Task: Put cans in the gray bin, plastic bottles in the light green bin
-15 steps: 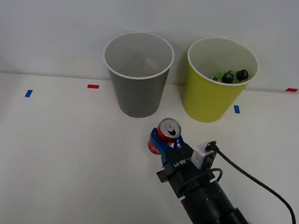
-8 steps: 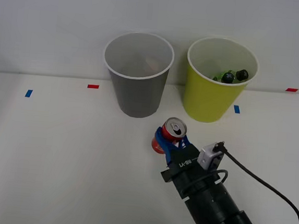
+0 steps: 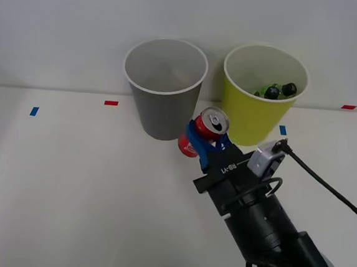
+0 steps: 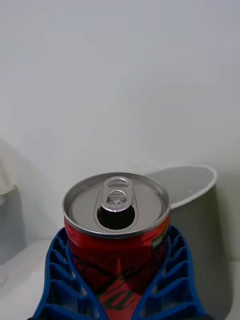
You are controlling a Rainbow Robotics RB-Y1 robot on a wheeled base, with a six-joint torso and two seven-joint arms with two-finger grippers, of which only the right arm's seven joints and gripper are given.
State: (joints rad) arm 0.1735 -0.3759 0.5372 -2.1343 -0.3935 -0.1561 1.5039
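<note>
Red can [image 3: 202, 133] now clear of the table [image 3: 68, 180], higher and closer to the gray bin [image 3: 164, 88] than a second ago, carried just in front of its wall, below the rim. Blue fingers [image 4: 65, 272] pinch it on both sides, right gripper [image 3: 198, 137] tilted. Green bottles [image 3: 273, 90] already lie in the light green bin [image 3: 255, 112]; my read: the lift toward the gray bin is under way, release not yet due

Red can [image 3: 205, 133], silver top; blue ribbed fingers [image 4: 167, 280].

Red can [image 3: 204, 132], silver top tilted, opened, between gray bin [image 3: 164, 88] and light green bin [image 3: 261, 94] holding green bottles [image 3: 274, 90].
</note>
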